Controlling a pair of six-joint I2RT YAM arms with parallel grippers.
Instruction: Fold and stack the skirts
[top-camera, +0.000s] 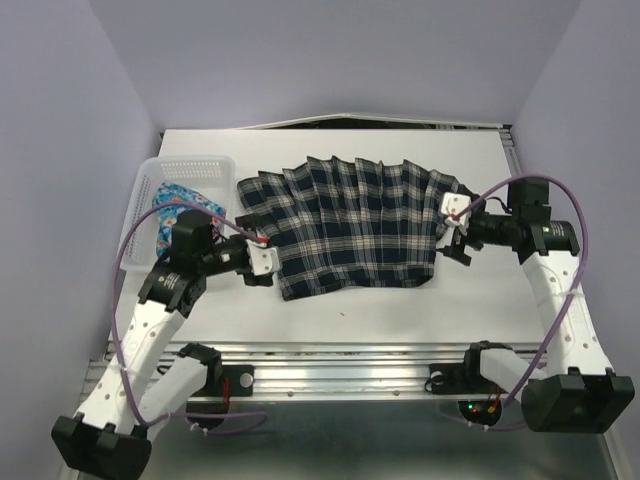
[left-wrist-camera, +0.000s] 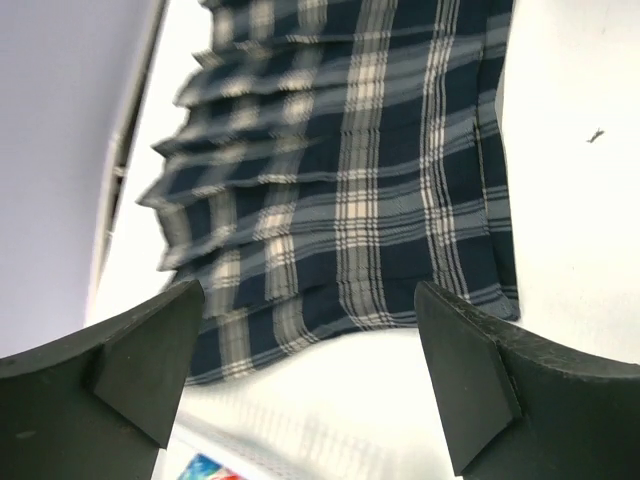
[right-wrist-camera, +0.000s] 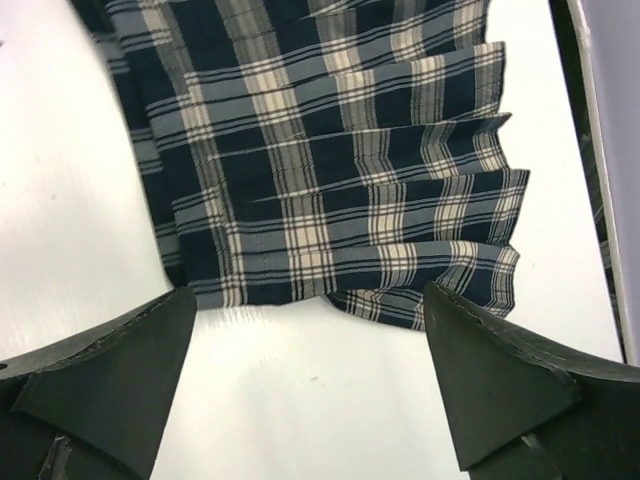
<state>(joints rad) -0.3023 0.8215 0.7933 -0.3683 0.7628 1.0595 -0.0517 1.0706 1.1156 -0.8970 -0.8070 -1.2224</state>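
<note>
Inside basket (top-camera: 192, 162), floral skirt (top-camera: 186, 200), plaid skirt (top-camera: 355, 225) outside

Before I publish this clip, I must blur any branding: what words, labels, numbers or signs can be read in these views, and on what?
None: no readable text in any view.
plaid skirt: check pattern only, no tag showing.
floral skirt in the basket: flowers only.
left arm and right arm: no legible marking; any that may be there is too small to tell.
</note>
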